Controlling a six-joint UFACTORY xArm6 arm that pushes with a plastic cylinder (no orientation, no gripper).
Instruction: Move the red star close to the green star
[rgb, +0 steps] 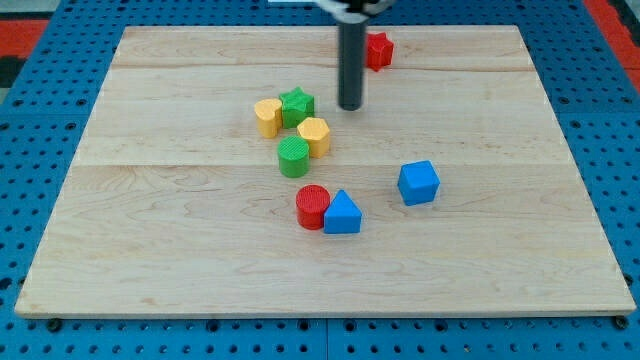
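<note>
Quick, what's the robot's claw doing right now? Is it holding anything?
No claw here: the arm ends in a plain rod. My tip holds nothing; it stands between the red star and the green star, touching neither.

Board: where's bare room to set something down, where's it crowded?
Free: view's left of the yellow heart, view's right of the blue cube, along the bottom below the blue triangle. Crowded: around the green star; my tip stands just right.
</note>
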